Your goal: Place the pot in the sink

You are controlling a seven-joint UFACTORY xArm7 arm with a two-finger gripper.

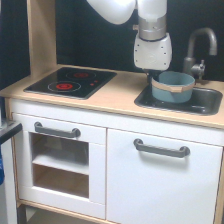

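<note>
Sitting in the sink [210,102], pot [172,86] just below the claw [151,75], grip state unclear.

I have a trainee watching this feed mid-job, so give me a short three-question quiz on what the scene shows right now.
1. True or false: the pot sits on the hob.
2. Which fixture stands behind the sink, toward the exterior view's right?
A. a kettle
B. a tap
C. a shelf
3. Fill in: the arm's gripper is right beside the pot's ____ edge, in the exterior view.

Key:
1. False; it is at the sink, tilted, over the sink's left part.
2. B, the tap.
3. Left. The gripper's fingers are hidden, so its state cannot be told.
</note>
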